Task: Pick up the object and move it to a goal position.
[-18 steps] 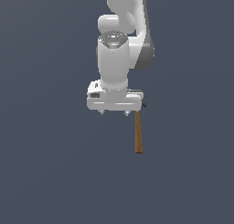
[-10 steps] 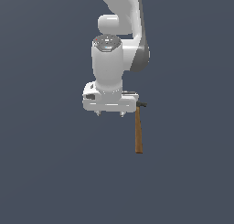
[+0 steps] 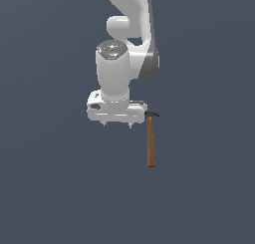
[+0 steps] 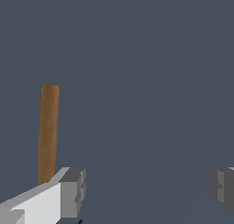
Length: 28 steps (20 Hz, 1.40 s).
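I see the gripper (image 3: 117, 124) spread wide with nothing between its fingers (image 4: 73, 191). The hammer (image 3: 150, 143) lies just beside the gripper, toward the exterior view's right, outside the fingers, its head nearest the gripper body.

In the wrist view, one finger (image 4: 68, 193) of the tool (image 4: 146, 186) hid the hammer's (image 4: 48, 131) head, and the picture's edge cut off the other finger. In the exterior view, the arm's (image 3: 132, 19) top ran out of the picture.
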Each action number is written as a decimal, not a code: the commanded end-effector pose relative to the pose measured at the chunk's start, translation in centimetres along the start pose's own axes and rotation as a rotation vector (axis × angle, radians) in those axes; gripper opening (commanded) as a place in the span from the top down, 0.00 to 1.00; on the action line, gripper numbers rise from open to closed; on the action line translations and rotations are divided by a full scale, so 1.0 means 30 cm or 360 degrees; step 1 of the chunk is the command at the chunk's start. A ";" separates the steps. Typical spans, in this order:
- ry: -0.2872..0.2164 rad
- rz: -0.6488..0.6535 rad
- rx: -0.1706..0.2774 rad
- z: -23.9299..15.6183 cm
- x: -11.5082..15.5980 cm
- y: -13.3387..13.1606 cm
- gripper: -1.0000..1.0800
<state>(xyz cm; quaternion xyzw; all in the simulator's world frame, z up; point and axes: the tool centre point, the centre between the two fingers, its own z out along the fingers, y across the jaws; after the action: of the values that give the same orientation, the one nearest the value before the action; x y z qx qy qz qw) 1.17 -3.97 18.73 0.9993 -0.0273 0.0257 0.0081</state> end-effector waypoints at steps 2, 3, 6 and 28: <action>-0.0004 0.0008 0.0002 0.016 -0.006 -0.019 0.04; -0.0005 0.0013 0.0003 0.024 -0.009 -0.029 0.04; -0.0011 0.0032 0.0006 0.056 -0.023 -0.068 0.04; -0.0083 0.0250 0.0017 0.377 -0.253 -0.449 0.04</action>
<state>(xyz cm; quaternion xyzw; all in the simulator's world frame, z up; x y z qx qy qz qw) -4.86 9.44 7.11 0.9947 -0.1027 0.0006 -0.0001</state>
